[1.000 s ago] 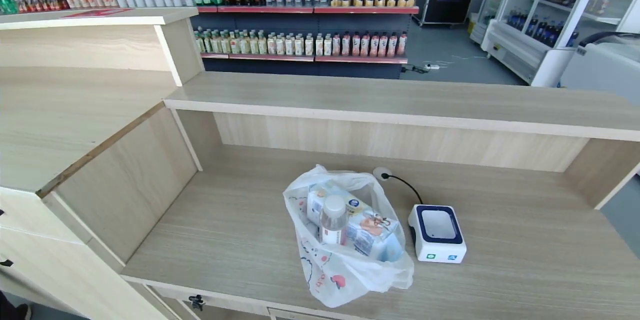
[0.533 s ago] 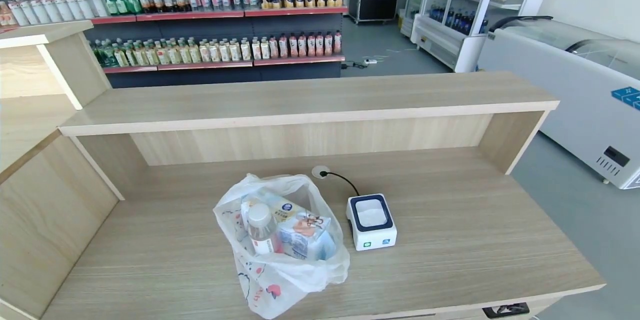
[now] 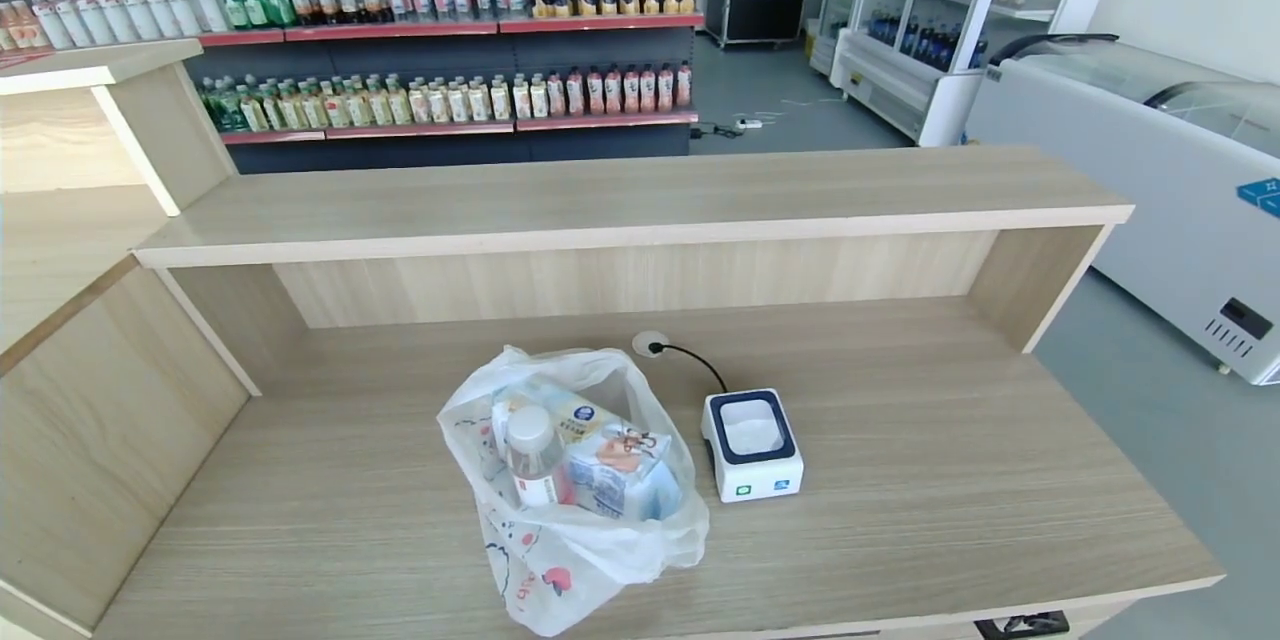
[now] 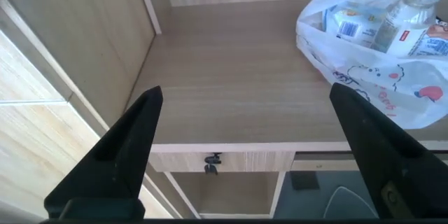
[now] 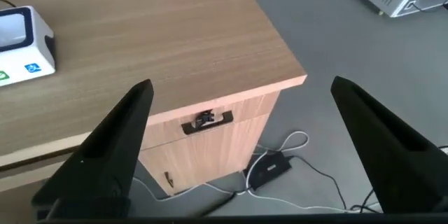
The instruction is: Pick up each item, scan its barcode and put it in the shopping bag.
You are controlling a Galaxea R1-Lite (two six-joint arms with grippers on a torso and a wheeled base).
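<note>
The bag (image 3: 560, 560) stands open on the desk (image 3: 950, 480), holding an upright bottle (image 3: 533, 445) and cartons (image 3: 620, 465). The scanner (image 3: 752, 445) sits just beside it, on its right. The left jaws hang wide open and empty off the desk's front edge near the bag. The right jaws, equally wide and empty, hang off its right front corner.

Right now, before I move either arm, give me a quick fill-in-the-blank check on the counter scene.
1. Inside the shopping bag, a capped ____ stands beside cartons.
2. The scanner sits on the counter to the robot's ____ of the bag.
3. The left gripper and right gripper are both ____, holding nothing.
Missing words: bottle; right; open.
</note>
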